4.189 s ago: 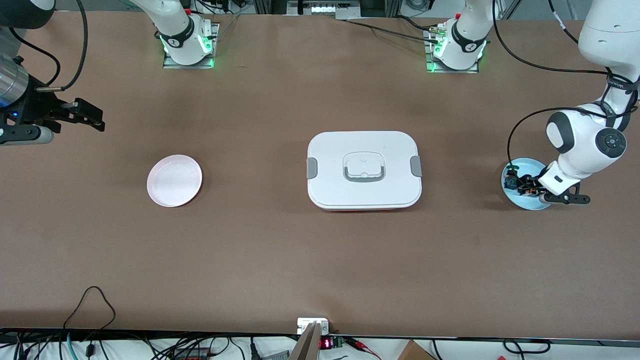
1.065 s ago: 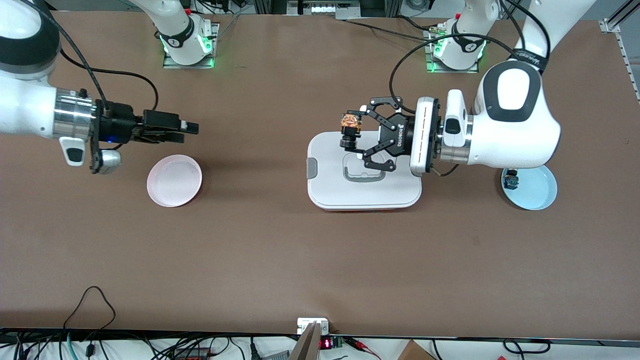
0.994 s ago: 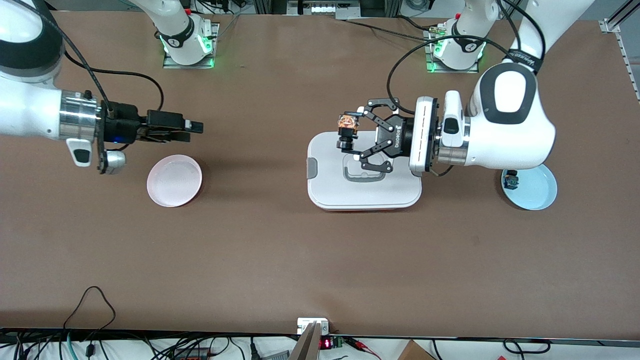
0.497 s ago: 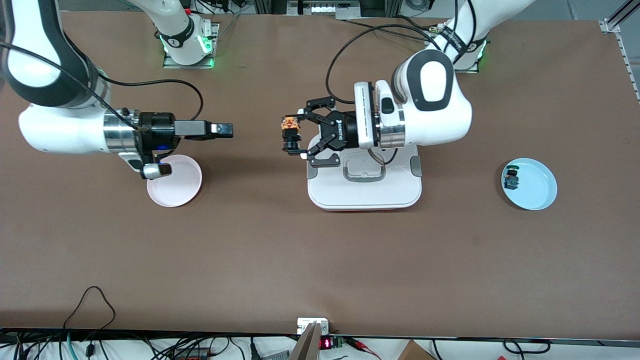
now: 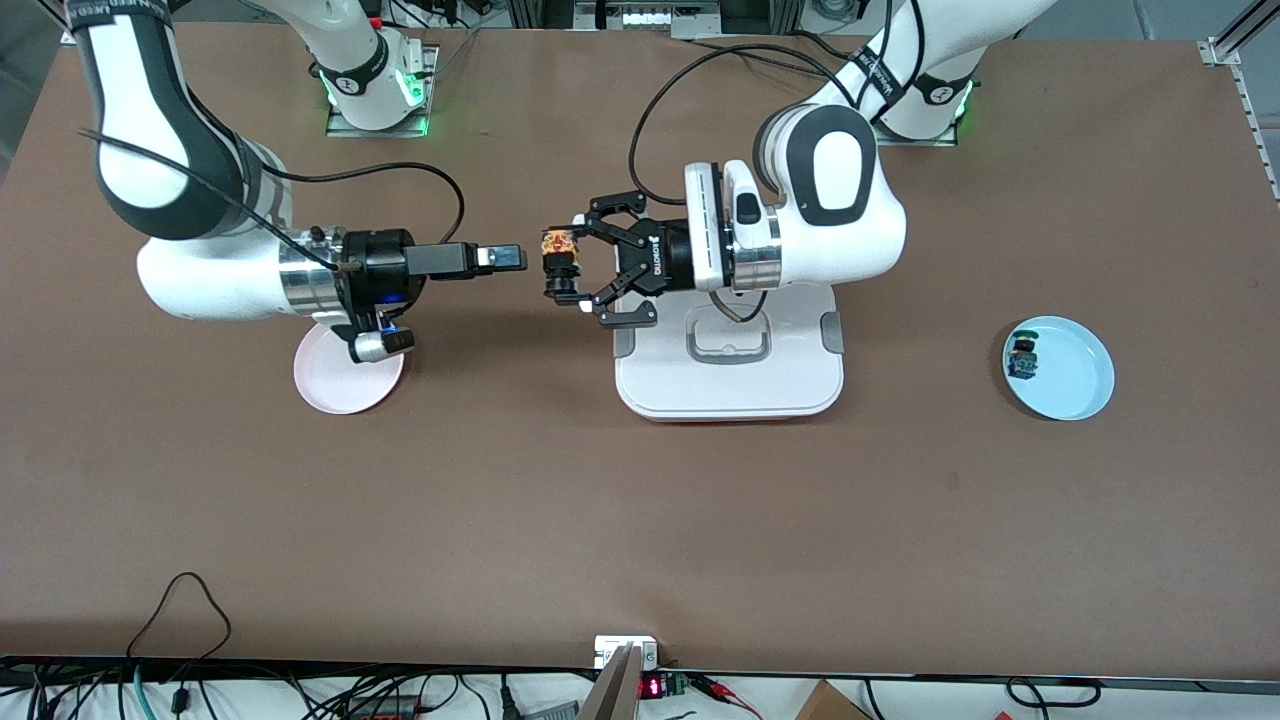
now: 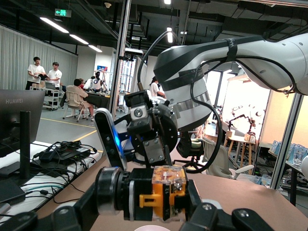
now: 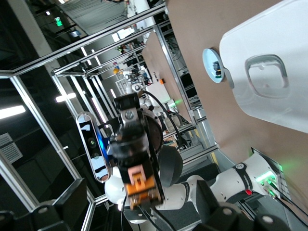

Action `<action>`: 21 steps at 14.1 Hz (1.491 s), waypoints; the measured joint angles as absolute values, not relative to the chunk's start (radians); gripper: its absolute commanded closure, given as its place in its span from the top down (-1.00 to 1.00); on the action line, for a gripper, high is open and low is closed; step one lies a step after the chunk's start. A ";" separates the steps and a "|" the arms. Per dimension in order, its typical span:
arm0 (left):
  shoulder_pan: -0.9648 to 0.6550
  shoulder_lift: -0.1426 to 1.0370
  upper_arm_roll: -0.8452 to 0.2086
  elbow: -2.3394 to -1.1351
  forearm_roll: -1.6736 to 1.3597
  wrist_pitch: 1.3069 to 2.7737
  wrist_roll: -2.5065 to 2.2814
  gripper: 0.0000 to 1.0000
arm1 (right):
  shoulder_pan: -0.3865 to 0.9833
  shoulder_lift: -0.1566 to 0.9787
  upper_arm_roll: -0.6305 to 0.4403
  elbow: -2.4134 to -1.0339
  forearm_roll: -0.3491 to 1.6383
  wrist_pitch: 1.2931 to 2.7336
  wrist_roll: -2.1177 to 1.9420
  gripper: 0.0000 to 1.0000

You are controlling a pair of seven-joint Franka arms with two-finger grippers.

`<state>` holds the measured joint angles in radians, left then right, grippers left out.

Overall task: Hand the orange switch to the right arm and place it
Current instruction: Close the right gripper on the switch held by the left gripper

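one stubby cylindrical orange switch [image 5: 560,264], black-bodied, clamped in left gripper [image 5: 572,266].

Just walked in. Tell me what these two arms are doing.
A handover in mid-air. The left gripper is shut on the small black-and-orange switch, holding it out beside the white lidded box. The right gripper, open, points at the switch without touching it. The pink round plate lies under the right wrist.
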<state>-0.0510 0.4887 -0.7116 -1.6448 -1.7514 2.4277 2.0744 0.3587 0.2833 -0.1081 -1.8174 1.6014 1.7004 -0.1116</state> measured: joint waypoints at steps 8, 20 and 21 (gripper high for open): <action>-0.053 0.489 -0.712 -1.645 -1.751 2.431 2.074 -0.92 | 0.384 0.350 -0.108 -1.776 1.629 1.617 -0.169 1.00; -0.053 0.489 -0.712 -1.644 -1.751 2.431 2.074 -0.92 | 0.388 0.360 -0.111 -1.772 1.711 1.619 -0.209 0.94; -0.053 0.489 -0.712 -1.644 -1.751 2.431 2.074 -0.92 | 0.389 0.361 -0.111 -1.772 1.712 1.619 -0.209 0.93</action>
